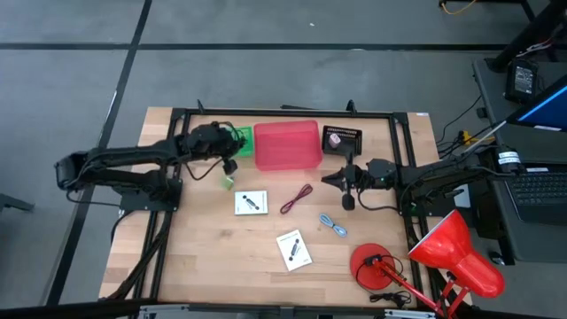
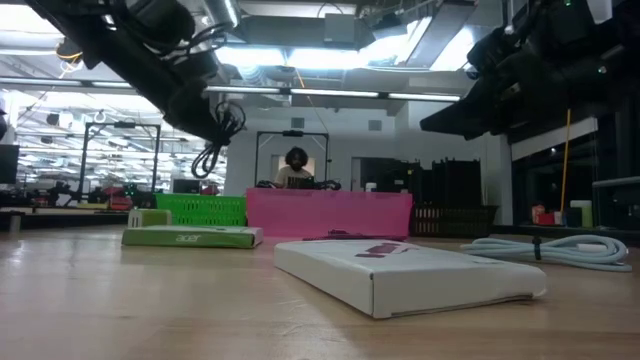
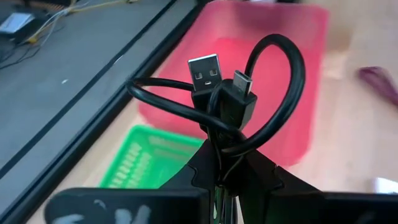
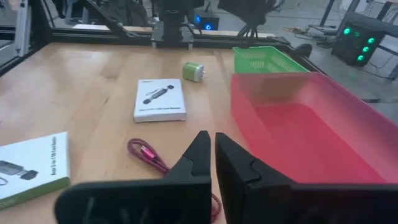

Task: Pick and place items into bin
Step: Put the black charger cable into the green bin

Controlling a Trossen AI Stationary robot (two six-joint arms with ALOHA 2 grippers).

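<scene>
Black USB cable (image 3: pixel 239 106) is clamped in left gripper (image 3: pixel 224 174) near table's far edge; release is best made squarely over green basket; right gripper (image 4: pixel 214 158) closed, empty.

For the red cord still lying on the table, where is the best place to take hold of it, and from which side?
The red cord lies flat as a thin diagonal bundle between the white card and the right gripper. Probably best gripped at mid-length, coming straight down, fingers straddling it across its narrow width. The wood around it is bare, leaving room for both fingers.
</scene>
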